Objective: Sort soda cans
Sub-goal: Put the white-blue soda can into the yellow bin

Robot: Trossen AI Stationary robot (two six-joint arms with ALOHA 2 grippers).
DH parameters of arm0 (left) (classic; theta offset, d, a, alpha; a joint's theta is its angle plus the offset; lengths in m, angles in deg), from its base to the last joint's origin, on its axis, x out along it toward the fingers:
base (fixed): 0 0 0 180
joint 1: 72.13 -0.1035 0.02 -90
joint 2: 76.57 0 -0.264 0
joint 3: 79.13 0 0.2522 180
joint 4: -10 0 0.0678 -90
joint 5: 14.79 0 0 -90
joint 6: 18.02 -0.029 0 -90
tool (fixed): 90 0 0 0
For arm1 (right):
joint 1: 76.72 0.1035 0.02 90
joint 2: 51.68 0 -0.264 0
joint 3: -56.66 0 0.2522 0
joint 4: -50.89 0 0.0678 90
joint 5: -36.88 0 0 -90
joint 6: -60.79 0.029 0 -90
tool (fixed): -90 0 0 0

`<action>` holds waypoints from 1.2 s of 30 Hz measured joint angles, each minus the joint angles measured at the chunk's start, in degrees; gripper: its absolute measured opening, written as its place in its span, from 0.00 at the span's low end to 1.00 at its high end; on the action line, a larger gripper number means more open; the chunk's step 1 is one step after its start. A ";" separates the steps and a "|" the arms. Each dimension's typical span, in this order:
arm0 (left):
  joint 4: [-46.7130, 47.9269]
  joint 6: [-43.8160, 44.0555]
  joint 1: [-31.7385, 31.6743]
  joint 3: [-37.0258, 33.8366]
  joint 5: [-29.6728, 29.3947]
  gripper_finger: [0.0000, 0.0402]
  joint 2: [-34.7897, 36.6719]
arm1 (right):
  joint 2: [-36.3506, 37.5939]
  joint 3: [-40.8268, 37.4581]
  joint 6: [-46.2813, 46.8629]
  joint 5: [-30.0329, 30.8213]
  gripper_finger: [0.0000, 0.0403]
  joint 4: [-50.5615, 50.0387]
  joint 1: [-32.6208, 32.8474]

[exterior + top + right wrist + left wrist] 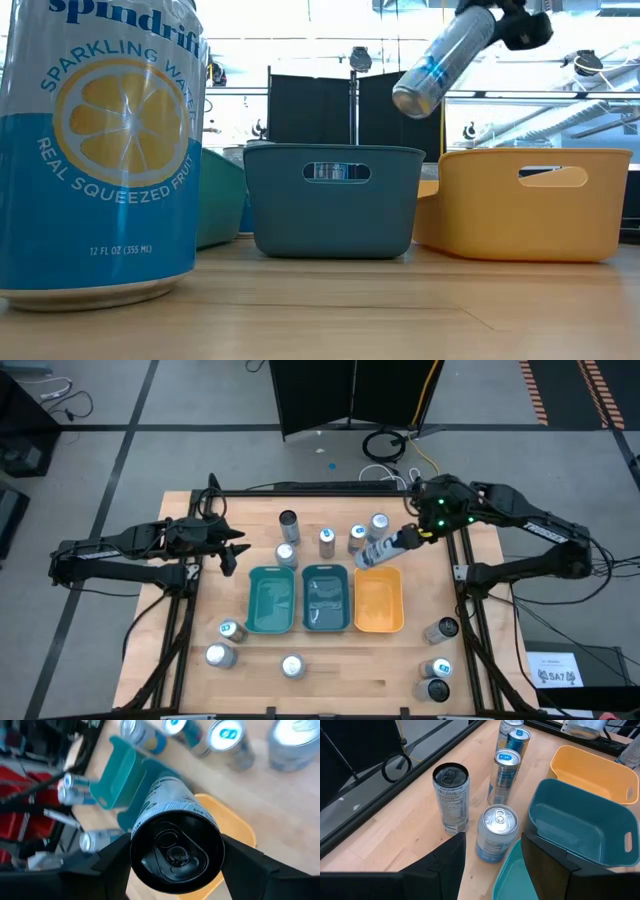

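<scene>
Can, dark-topped in wrist view, gripped by right jaws; left jaws part-open, empty.

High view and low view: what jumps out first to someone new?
The right gripper holds a tilted silver can in the air above the orange tray, with the dark teal tray and green tray in a row beside it. In the low view a blue Spindrift can fills the near left. The left gripper waits open by the cans behind the green tray.
</scene>
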 joint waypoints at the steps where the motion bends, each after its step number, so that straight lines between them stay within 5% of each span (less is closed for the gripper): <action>1: 0.00 -0.02 0.01 0.00 0.00 0.50 0.02 | -1.35 1.70 -0.01 0.52 0.60 -1.19 0.93; 11: 0.00 -0.01 -0.01 0.00 0.00 0.50 0.00 | -17.54 19.12 -0.46 10.99 0.60 -20.21 7.97; 25: 0.15 -0.02 0.00 0.00 0.02 0.50 0.00 | -26.86 19.22 4.10 18.09 0.61 -19.95 17.48; 36: 0.20 0.00 0.00 0.00 0.02 0.50 -0.01 | -34.58 19.20 5.76 19.76 0.61 -19.80 18.42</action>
